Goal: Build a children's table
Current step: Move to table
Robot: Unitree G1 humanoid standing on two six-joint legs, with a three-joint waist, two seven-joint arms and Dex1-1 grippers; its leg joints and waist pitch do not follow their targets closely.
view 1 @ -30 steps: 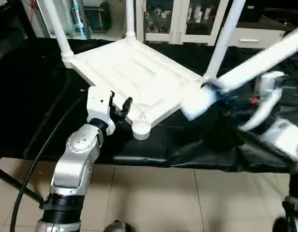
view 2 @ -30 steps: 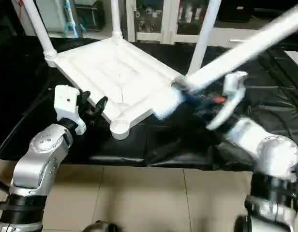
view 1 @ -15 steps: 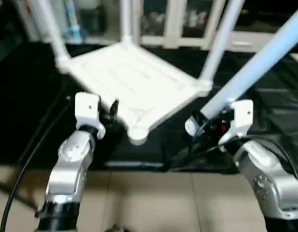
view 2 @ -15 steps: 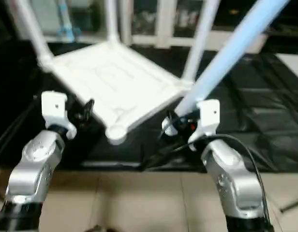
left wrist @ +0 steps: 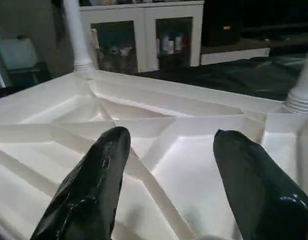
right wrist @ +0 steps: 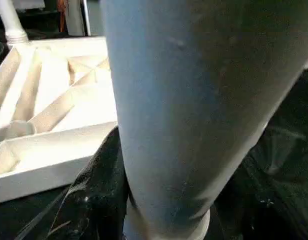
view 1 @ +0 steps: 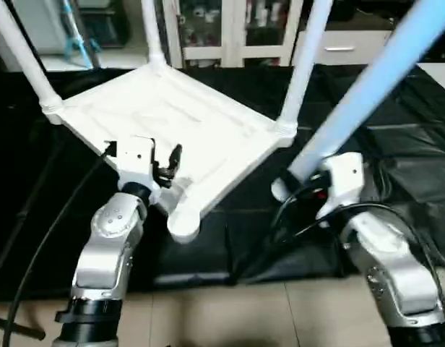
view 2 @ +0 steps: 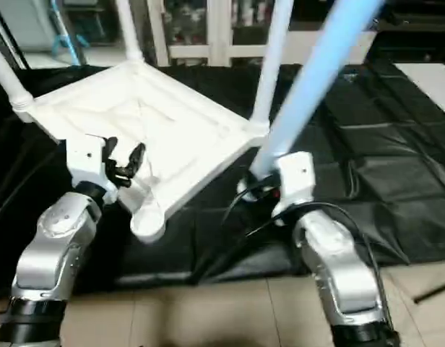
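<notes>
The children's table's white tabletop point(view 1: 172, 123) lies upside down on the black work table, ribbed side up. Three white legs stand in its left point(view 1: 24, 61), back point(view 1: 152, 32) and right point(view 1: 305, 65) corner sockets. The near corner socket point(view 1: 183, 228) holds nothing. My left gripper point(view 1: 167, 165) hovers open just over the ribs point(left wrist: 159, 165) beside that near corner, its fingers point(left wrist: 94, 185) holding nothing. My right gripper point(view 1: 300, 184) is shut on the thick lower end of the fourth leg point(view 1: 367, 87), which slants up to the right, its end right of the near socket.
A black cover point(view 1: 396, 144) with wrinkles drapes the work table; its front edge runs just below the near socket. Black cables point(view 1: 280, 224) hang from my right wrist. White cabinets point(view 1: 230, 29) stand behind the table, tiled floor point(view 1: 230, 318) in front.
The camera has tilted and shifted. My right arm has drawn in towards me with the leg, which now stands steeper. The left gripper has stayed by the near corner.
</notes>
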